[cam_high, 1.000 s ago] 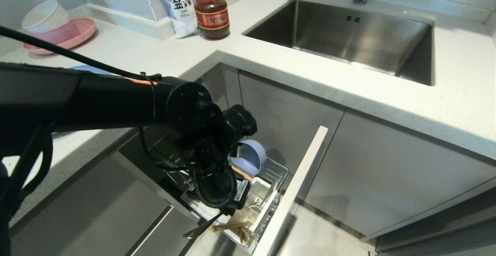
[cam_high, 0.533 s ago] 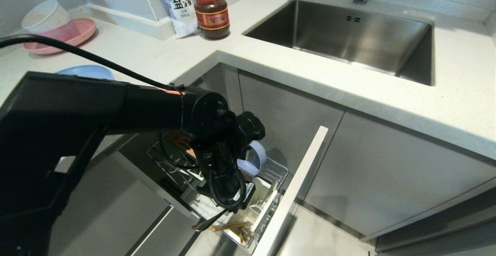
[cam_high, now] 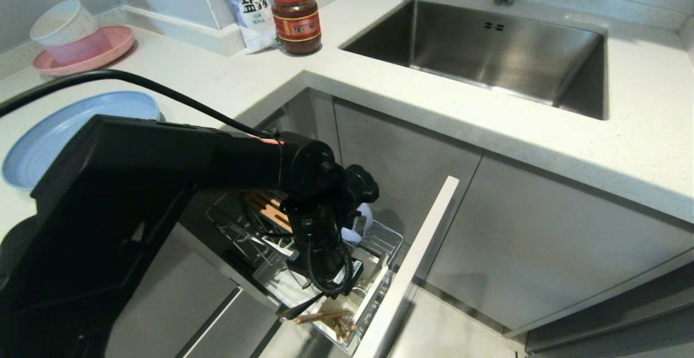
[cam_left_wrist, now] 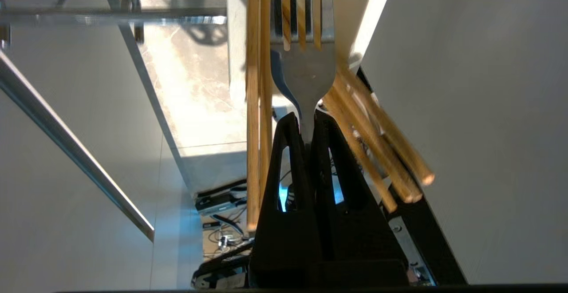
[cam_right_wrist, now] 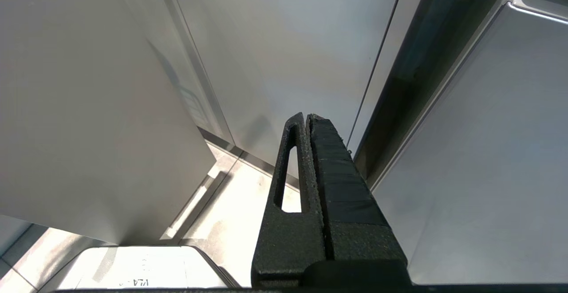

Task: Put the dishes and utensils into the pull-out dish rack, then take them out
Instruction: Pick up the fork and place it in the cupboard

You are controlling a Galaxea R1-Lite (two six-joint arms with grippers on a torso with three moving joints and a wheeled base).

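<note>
The left end effector [cam_left_wrist: 306,120] reaches down into the pull-out dish rack [cam_high: 387,241], its fingers pinched tight on the handle of a silver fork [cam_left_wrist: 304,64], with the wooden chopsticks [cam_left_wrist: 259,106] standing just beside it in the white cutlery caddy [cam_high: 374,282]. The light-blue plate [cam_high: 59,130] lies on the worktop [cam_high: 217,81] near the pink plate [cam_high: 103,51], while the light-blue bowl [cam_high: 362,222] sits in the rack, mostly hidden behind the arm. The right end effector [cam_right_wrist: 308,120] hangs closed and empty beside grey cabinet fronts.
</note>
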